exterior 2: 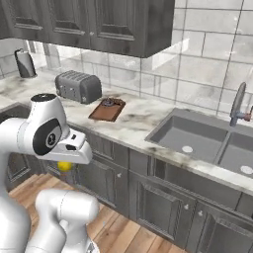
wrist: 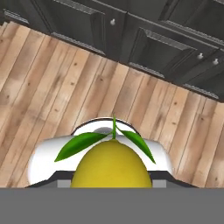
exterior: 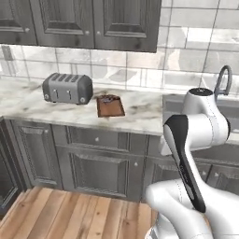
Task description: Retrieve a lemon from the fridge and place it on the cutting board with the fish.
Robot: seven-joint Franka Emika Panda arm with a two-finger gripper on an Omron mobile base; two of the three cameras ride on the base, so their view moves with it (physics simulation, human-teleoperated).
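Lemon (wrist: 111, 164) hides gripper fingertips | fish (exterior: 109, 98) on cutting board (exterior: 110, 107) indistinct

White arm (exterior 2: 47, 133) folded low before the base, gripper (exterior 2: 64, 165) pointing floorward, clamped around the lemon (wrist: 111, 164)

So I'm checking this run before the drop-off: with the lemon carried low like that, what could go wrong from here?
1. The lemon sits in the hand below counter height, so lifting it could knock the counter edge.
2. The cutting board is small and the fish lies at its far end; the round lemon may roll off.
3. The toaster stands close beside the board, so the arm could brush it.
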